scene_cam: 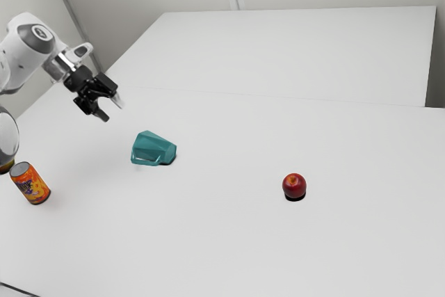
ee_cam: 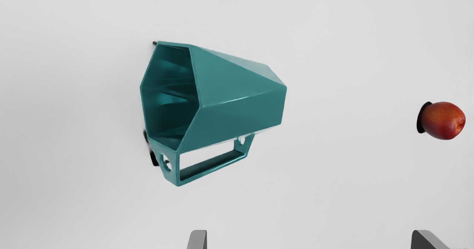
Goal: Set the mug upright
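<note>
A teal faceted mug (scene_cam: 154, 149) lies on its side on the white table, its handle toward the exterior view's near side. In the wrist view the open mouth of the mug (ee_cam: 237, 89) faces away from the apple, and the handle runs along the side nearest the fingers. My gripper (scene_cam: 112, 110) hangs in the air above the table, toward the exterior view's left from the mug and apart from it. The fingertips of the gripper (ee_cam: 309, 239) stand wide apart with nothing held between them.
A red apple (scene_cam: 294, 186) rests on the table (scene_cam: 208, 241) toward the exterior view's right. An orange can (scene_cam: 30, 183) stands at the exterior view's left, near the arm's base. Walls rise behind the table.
</note>
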You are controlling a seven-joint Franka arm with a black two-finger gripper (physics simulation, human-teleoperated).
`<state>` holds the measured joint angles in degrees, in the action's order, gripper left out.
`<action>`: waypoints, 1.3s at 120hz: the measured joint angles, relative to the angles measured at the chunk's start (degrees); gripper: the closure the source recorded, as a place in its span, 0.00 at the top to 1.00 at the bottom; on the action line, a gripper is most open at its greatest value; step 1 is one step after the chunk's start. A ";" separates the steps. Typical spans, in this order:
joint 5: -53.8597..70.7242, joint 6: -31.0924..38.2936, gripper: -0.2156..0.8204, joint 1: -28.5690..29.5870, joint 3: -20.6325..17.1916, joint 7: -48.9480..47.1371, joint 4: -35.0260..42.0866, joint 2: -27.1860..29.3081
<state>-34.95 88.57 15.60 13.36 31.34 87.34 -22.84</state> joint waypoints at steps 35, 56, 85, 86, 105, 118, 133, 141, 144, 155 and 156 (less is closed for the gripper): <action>-9.80 0.34 0.79 1.49 0.00 9.86 -0.35 -9.04; -15.27 0.58 0.79 1.79 -0.03 14.66 -0.07 -11.99; -19.58 -0.45 0.79 1.82 -0.43 19.45 3.85 -12.14; -19.71 -0.53 0.78 1.83 -0.43 19.59 3.91 -12.14; -20.99 -1.57 0.39 2.10 -0.23 21.83 3.77 -11.64; -21.41 -1.96 0.22 2.15 -0.10 23.01 3.68 -11.49; -21.62 -2.15 0.12 2.19 -0.09 24.07 3.73 -11.47; -21.64 -2.20 0.09 2.20 -0.09 24.55 3.86 -11.04; -21.64 -2.22 0.09 2.20 -0.11 24.71 3.96 -10.72; -21.59 -2.26 0.07 2.16 -0.09 25.23 4.63 -9.00; -21.58 -2.26 0.06 2.16 -0.09 25.28 4.73 -8.82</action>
<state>-56.53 86.31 17.76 13.26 56.61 92.06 -31.66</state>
